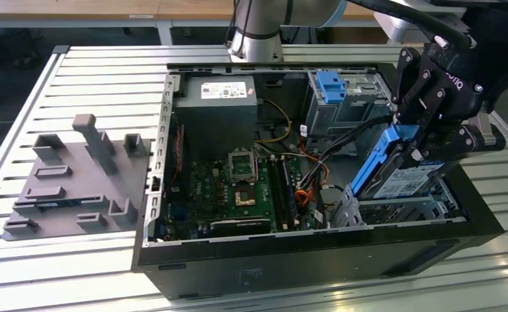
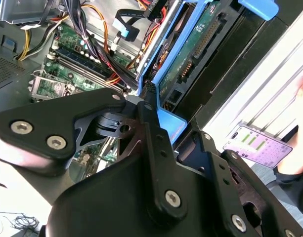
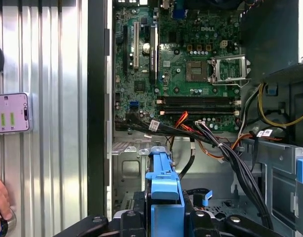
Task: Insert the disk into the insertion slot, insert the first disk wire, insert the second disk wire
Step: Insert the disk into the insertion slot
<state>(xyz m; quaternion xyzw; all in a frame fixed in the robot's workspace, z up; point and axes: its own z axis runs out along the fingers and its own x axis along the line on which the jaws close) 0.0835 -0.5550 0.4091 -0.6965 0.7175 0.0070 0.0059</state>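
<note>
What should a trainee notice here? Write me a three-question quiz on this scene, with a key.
1. True or false: the disk lies flat, fully seated in the insertion slot.
2. What is the tool shut on? A: the disk. B: a yellow wire. C: a phone.
3. Fill in: the disk's carrier frame is coloured ____.

Key: 1 false, since it is held tilted over the slot; 2 A; 3 blue.
</note>
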